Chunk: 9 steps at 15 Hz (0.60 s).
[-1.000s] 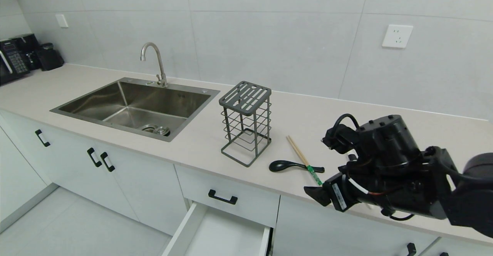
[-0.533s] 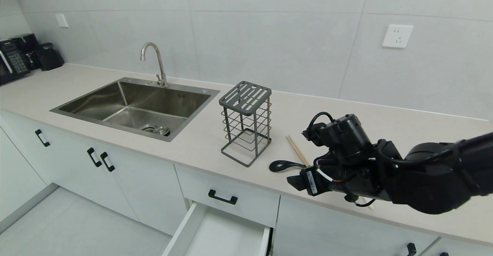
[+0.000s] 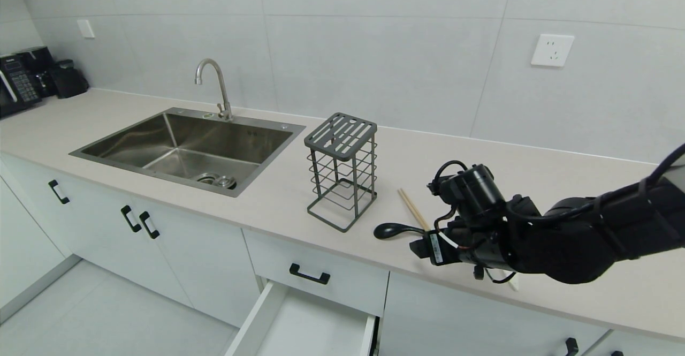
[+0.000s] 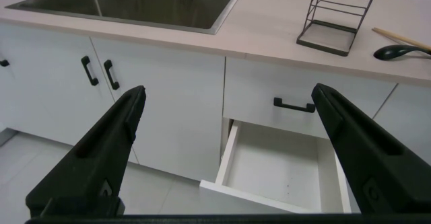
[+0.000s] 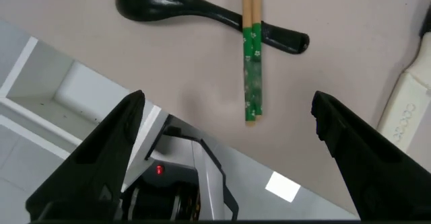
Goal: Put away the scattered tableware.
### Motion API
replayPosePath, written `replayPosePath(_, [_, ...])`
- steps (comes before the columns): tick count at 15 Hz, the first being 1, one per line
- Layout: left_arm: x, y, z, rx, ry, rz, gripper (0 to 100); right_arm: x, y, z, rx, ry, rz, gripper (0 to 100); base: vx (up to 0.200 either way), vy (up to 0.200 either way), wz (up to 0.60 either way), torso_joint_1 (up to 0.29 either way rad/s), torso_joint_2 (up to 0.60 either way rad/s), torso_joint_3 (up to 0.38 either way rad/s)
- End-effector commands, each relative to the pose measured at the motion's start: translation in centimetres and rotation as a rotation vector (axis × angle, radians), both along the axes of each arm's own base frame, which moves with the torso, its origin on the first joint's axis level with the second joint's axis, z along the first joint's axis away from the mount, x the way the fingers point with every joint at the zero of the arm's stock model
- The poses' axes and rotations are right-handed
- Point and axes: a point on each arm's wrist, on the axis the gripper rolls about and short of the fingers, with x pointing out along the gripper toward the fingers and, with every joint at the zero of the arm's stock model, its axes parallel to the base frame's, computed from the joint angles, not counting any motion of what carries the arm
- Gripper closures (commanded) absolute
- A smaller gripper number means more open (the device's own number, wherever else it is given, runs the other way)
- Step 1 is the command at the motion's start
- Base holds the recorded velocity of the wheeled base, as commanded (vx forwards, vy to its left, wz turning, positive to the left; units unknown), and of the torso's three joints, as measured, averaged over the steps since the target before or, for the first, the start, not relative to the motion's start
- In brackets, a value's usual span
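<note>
- Jaws of the right gripper (image 5: 227, 97) stand wide apart and empty, low over the front edge of the counter (image 3: 267, 201), above the green-tipped ends of the chopsticks (image 5: 251, 42).
- Left gripper (image 4: 227, 89) likewise gapes with nothing held, out in front of the cabinet fronts.
- Two chopsticks lie side by side across the handle of one black spoon (image 5: 202, 9); all three rest on the counter near the rack.
- One dark wire rack (image 3: 342, 168) stands upright between the spoon and the one sink (image 3: 235, 139).
- One drawer (image 4: 283, 163) under the counter is pulled open.
</note>
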Motion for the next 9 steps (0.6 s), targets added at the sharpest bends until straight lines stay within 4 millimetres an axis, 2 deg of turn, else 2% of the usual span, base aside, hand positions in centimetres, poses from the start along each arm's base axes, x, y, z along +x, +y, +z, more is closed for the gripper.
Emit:
replayPosePath(1, [0.0, 0.0, 0.0, -0.001, 0.002, 0.001, 0, 0.4, -0.1, -1.1, -0.018, 0.024, -0.011, 0, 0.0, 0.0, 0.0, 0.0, 0.0, 0.0])
replayPosePath(6, [0.0, 0.0, 0.0, -0.001, 0.002, 0.001, 0, 1.6, 0.5, -2.9, -0.039, 0.051, -0.014, 0, 0.0, 0.0, 0.0, 0.0, 0.0, 0.0])
replayPosePath(9, [0.0, 0.0, 0.0, -0.001, 0.002, 0.001, 0, 2.2, 0.5, -3.3, -0.045, 0.044, -0.03, 0, 0.0, 0.0, 0.0, 0.0, 0.0, 0.0])
